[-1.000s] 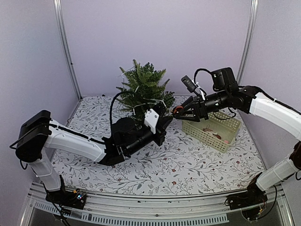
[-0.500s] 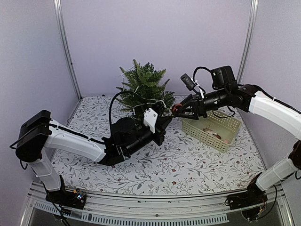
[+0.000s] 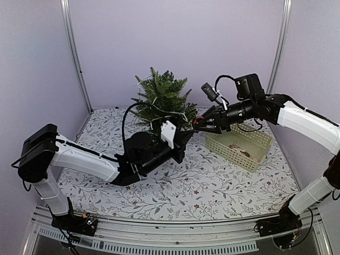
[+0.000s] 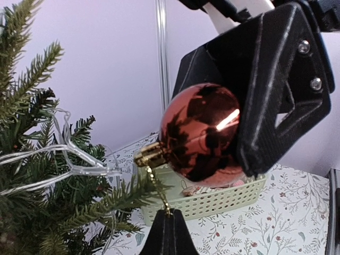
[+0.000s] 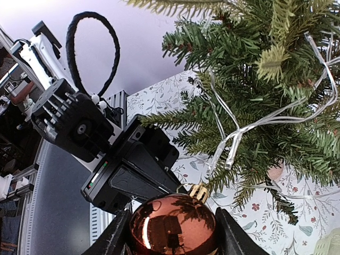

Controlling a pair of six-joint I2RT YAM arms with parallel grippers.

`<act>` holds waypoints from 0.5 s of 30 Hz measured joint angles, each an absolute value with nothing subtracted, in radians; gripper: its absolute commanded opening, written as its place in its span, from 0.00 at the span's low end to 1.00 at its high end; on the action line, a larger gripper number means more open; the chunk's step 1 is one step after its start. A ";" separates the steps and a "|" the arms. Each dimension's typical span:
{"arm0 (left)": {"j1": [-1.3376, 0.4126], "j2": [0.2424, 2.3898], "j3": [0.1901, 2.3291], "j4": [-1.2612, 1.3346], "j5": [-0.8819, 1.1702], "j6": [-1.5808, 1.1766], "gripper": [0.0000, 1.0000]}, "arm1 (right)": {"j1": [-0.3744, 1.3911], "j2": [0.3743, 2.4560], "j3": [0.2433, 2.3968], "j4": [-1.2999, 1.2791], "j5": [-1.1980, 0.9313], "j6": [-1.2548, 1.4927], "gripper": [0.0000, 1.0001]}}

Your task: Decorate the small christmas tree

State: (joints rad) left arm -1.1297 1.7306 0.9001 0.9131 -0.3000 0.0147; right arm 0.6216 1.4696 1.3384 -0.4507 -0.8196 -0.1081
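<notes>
The small christmas tree (image 3: 162, 103) stood upper centre in the top view. Hanging 1 ornament was in hand, I judged: the right gripper (image 5: 172, 228), jaws half spread, clasped a red bauble (image 4: 199, 135) beside its branches; the left gripper (image 4: 169, 234), jaws closed, pinched the gold string (image 4: 158, 186), which next needed looping over a twig

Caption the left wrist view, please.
Right gripper holds a red bauble; left gripper pinches its gold string beside the small christmas tree.
</notes>
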 measured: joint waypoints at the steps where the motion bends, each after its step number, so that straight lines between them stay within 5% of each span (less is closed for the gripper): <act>1: -1.128 1.731 0.900 0.912 -0.299 0.009 0.00 | 0.622 1.471 1.338 -0.451 -0.819 -0.108 0.23; 15: -1.097 1.731 0.894 0.900 -0.270 -0.057 0.00 | 0.622 1.490 1.351 -0.452 -0.792 -0.108 0.23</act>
State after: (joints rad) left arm -1.0973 1.7306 0.8944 0.9005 -0.2703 -0.0570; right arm 0.6216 1.4899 1.3510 -0.4522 -0.7921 -0.1081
